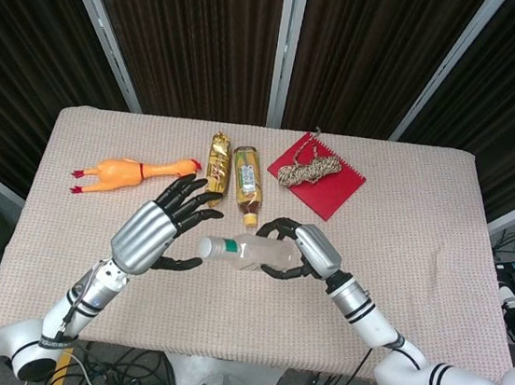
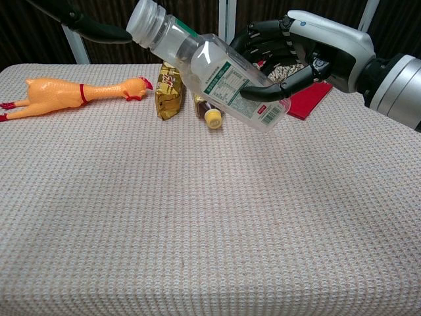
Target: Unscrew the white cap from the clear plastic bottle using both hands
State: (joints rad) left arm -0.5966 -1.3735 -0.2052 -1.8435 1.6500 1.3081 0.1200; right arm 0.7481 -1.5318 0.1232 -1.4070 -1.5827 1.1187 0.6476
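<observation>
Bottle (image 2: 220, 76): our right hand (image 1: 312, 249) clamps it, lifted and tilted, aiming its cap (image 2: 146, 19) leftward
Left hand (image 1: 154, 231): fingers spread at the cap, nothing gripped yet

Both arms are glossy white tubes with black bands at the joints, tapering into silver metal wrist sections ringed in black. The left robot hand (image 1: 151, 233) has a ribbed silver back and black fingers. The right robot hand (image 1: 309, 248) has a smooth silver-grey shell and black fingers too.
</observation>
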